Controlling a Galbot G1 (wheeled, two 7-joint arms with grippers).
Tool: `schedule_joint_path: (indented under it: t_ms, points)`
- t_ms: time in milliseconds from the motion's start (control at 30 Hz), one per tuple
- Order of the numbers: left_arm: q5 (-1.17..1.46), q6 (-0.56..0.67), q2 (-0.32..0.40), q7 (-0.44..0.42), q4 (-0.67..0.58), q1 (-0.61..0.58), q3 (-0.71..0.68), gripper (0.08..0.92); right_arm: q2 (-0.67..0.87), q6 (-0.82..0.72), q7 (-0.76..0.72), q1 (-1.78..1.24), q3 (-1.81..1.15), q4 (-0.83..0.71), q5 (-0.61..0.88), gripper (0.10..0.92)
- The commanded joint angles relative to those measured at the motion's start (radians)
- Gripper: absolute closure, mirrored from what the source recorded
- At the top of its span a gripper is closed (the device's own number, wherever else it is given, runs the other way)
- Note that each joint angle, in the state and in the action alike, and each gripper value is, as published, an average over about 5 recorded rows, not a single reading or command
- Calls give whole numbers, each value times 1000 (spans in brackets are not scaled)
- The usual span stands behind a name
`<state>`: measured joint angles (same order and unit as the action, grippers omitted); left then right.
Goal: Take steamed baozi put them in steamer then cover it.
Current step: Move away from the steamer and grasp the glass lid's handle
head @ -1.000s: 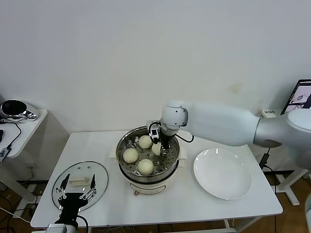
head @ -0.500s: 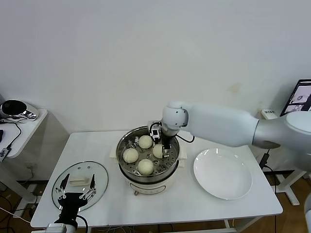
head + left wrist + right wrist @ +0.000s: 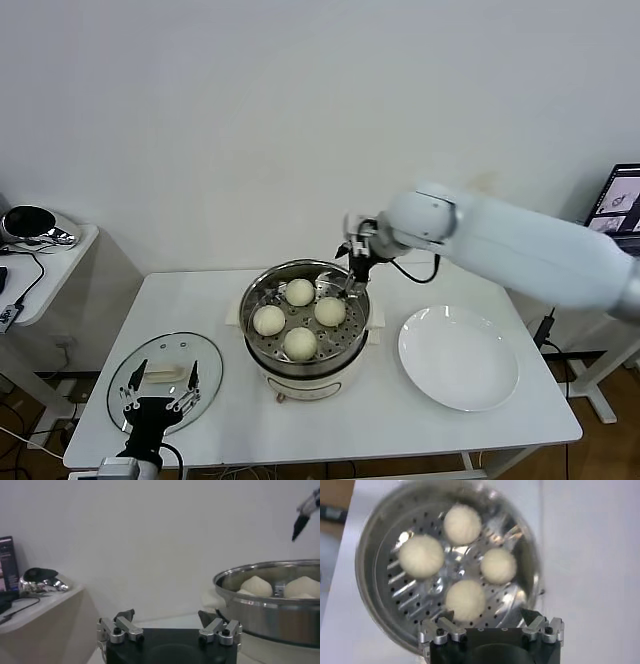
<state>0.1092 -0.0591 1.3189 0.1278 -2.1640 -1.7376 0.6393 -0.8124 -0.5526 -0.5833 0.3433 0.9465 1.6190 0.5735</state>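
Claw status first: our right claw is spread wide with nothing in it, hanging above the far right rim of the steamer. Our left claw is also spread and empty, held well up at the near left, right over the lid.

Going big to small from there. We're working on a white tabletop. On it sits the steamer, shiny pot on its cream base, roughly in the middle. To its right is the white plate, with nothing on it. To the left, flat on the tabletop, lies the glass lid with its cream bar handle.

All four buns are in the steamer, on the perforated tray: one at the back, one left, one right, one in front. The right wrist view shows them spaced apart, none stacked.

So we'd say loading is done. What's left is the covering, and the lid looks untouched so far.
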Motion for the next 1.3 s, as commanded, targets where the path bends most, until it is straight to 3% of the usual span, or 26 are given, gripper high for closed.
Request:
schedule_joint_path:
  t_ms: [33,233,600,900,1300]
  points:
    - [-3,1,9,2,31,2,3,177,243,437,537,-946,-827,187,45,203]
    - [-67,17,23,18,57,-4,3,177,-44,711,487,-1430,-1381,161,-252,203]
    - [-547,153,-12,57,202,-17,94,177,-490,782,434,-1776,-1775,296,-485,203]
    - [-1101,222,-121,106,309,-90,213,177,-568,779,492,-1912,-1910,339,-443,203]
    - [-1240,257,-212,105,543,161,140,177,-616,795,515,-1933,-1949,341,-446,203]
